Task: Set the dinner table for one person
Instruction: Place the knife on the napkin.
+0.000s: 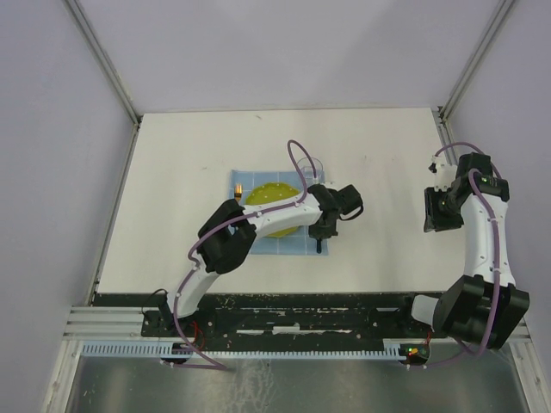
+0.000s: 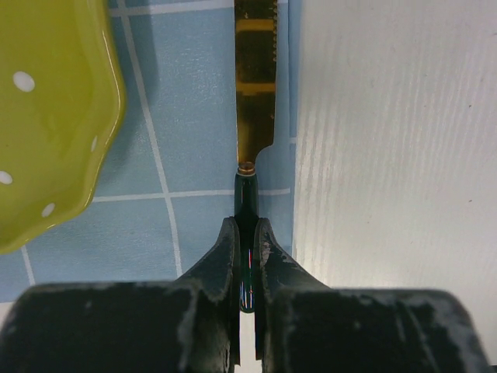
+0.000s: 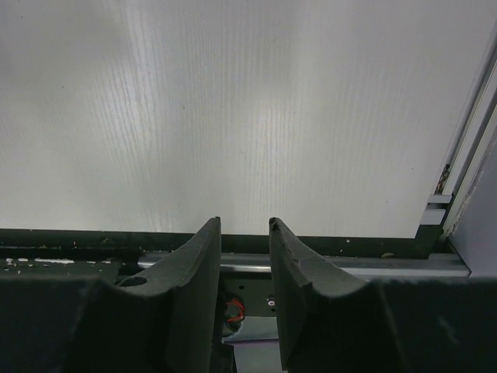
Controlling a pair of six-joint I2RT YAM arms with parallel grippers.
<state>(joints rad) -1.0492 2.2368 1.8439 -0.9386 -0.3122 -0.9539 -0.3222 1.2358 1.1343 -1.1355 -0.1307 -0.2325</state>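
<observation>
- The left gripper is pinched tight on the slim, dark green handle of a knife.
- The knife looks light, stiff and glossy, with a gold blade. It is likely slippery, and the handle is the safe hold.
- It runs along the right edge of the light-blue gridded cloth, beside the scalloped lime polka-dot plate.
- The matte off-white bench carries everything.
- The right gripper is half-spread and empty.

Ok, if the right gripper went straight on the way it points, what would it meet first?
Most likely the bare dinner table, close to its black near-edge rail; nothing else lies ahead of the right gripper in its wrist view. Depth is unclear, so it could land on the rail instead.
</observation>
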